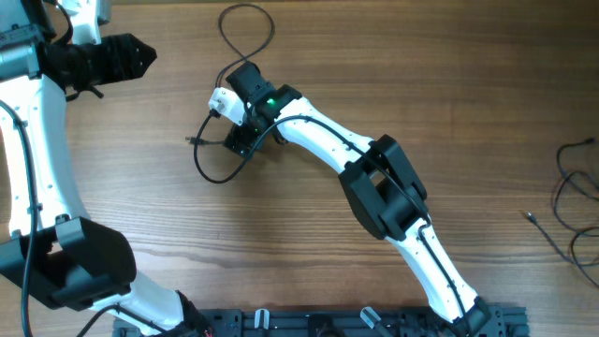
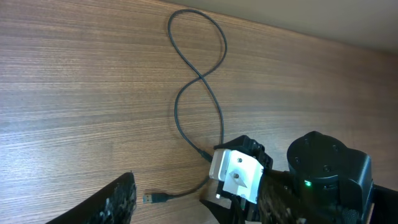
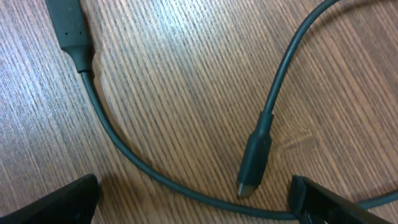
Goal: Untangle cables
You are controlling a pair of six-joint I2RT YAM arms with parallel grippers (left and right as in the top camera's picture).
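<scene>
Thin black cables [image 1: 197, 159] lie in loose loops at the table's middle left. In the left wrist view one of them forms a figure-eight [image 2: 200, 76] and ends in a USB plug [image 2: 155, 198]. My right gripper [image 1: 241, 139] hovers low over these loops, open wide. Its wrist view shows a cable [image 3: 165, 186] curving across between the fingers [image 3: 62, 202], and a plug end [image 3: 254, 162] lying just inside the right one. Nothing is gripped. My left gripper [image 1: 145, 54] stands open and empty at the far left, apart from the cables and pointing toward them.
More thin black cords [image 1: 576, 197] lie at the table's right edge. A second plug [image 3: 68, 25] lies ahead of the right gripper. The right arm [image 1: 384, 183] stretches diagonally across the middle. A black rail [image 1: 328, 323] runs along the front edge.
</scene>
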